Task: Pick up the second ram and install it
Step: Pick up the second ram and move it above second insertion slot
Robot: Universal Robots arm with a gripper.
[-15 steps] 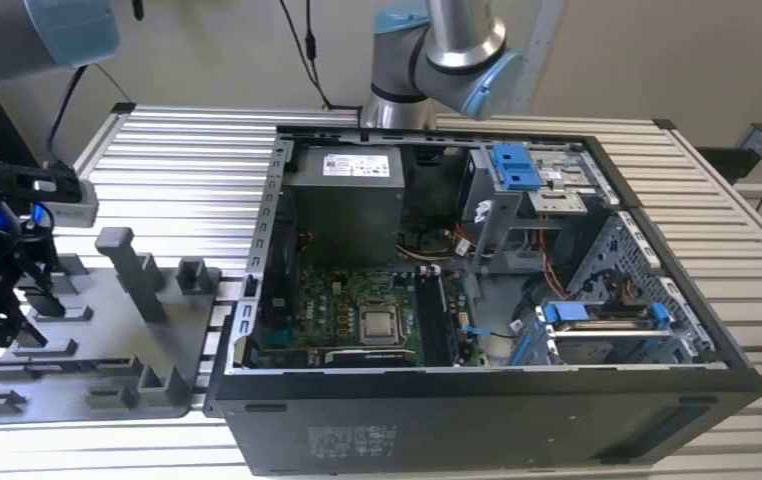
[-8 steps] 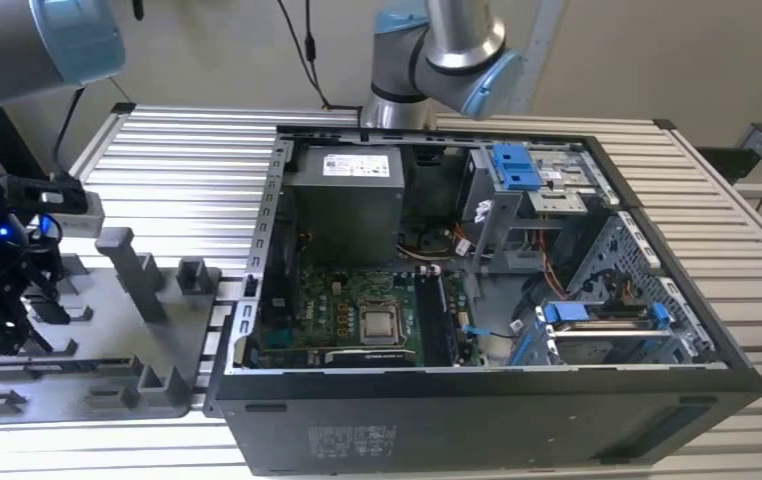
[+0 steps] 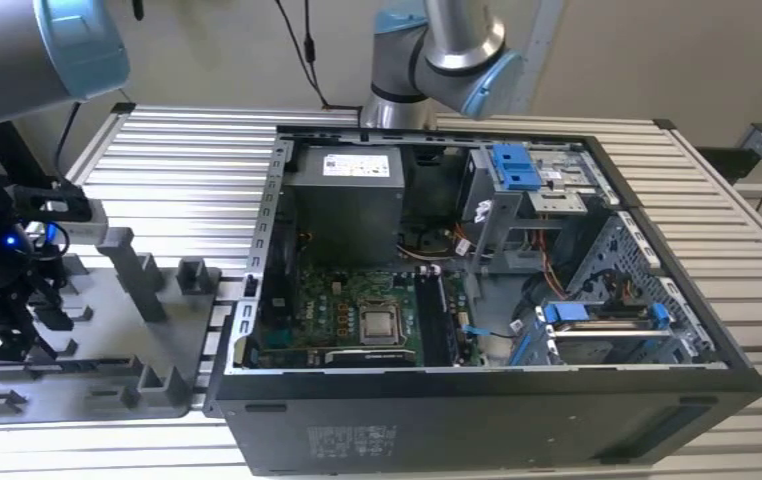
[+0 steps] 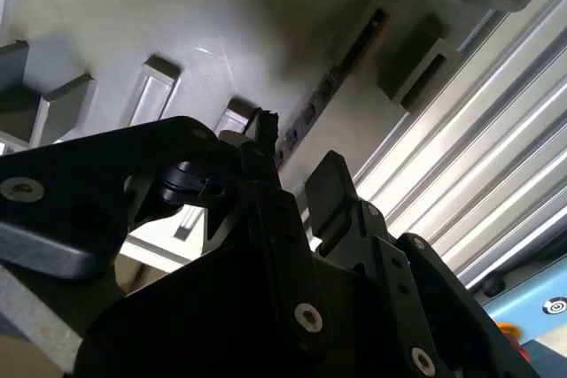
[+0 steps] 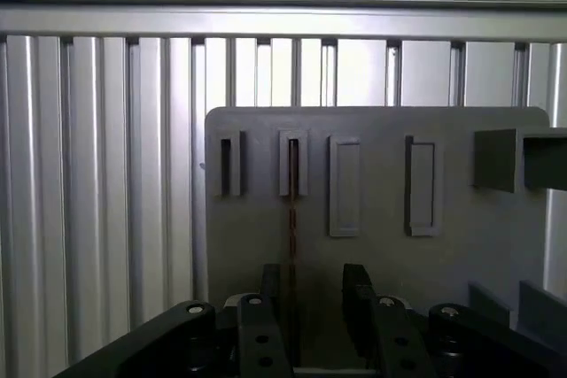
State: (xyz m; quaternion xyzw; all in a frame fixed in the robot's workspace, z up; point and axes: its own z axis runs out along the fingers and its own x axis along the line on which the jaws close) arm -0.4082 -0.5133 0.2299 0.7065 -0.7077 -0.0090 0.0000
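Exterior view's left has me, the gripper (image 3: 14, 330), hanging low over the grey holder tray (image 3: 88, 400) on the slatted table (image 3: 181, 160). To its right, the open computer case (image 3: 488, 420) lies on its side, so the green motherboard (image 3: 341, 300) faces up and can be reached from above. In the first wrist view, the second ram (image 5: 291, 183) stands on its long edge in a narrow slot of the tray, which offers its two flat faces to me. My jaws are spread, and the stick runs through the gap between my fingers (image 5: 270, 294), much nearer one than the other. I cannot tell whether it brushes that one. I judge the pick lined up, the pinch not yet made.
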